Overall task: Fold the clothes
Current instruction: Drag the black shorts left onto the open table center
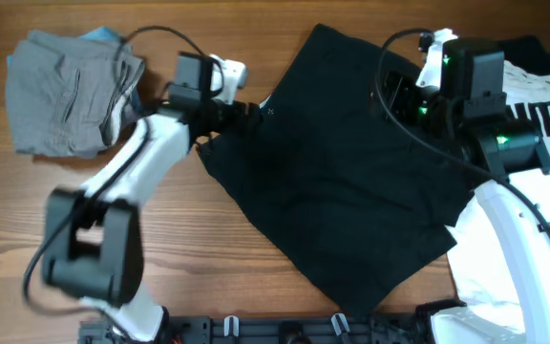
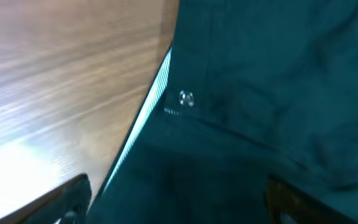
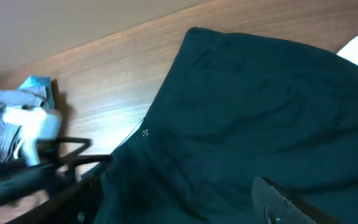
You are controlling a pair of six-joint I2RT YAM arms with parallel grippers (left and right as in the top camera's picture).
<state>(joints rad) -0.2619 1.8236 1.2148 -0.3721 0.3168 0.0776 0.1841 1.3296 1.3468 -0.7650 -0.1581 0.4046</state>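
Across the middle of the overhead frame the black shorts (image 1: 342,191) lie flat on the table (image 1: 227,258) — waistband toward upper left, legs toward lower right, long axis along that diagonal. The left arm reaches to the waistband, probably to take a corner: the left gripper (image 1: 248,112) is spread wide over its edge, the right gripper (image 3: 182,202) gapes above a leg (neither holds cloth). Beyond, grey shorts (image 1: 65,91) lie upper left — a white T-shirt (image 1: 542,105) at right.

Your station was a robotics lab bench: two arms (image 1: 141,153) stood at a wood-grain table (image 1: 218,253) bearing loose clothes (image 1: 342,182).
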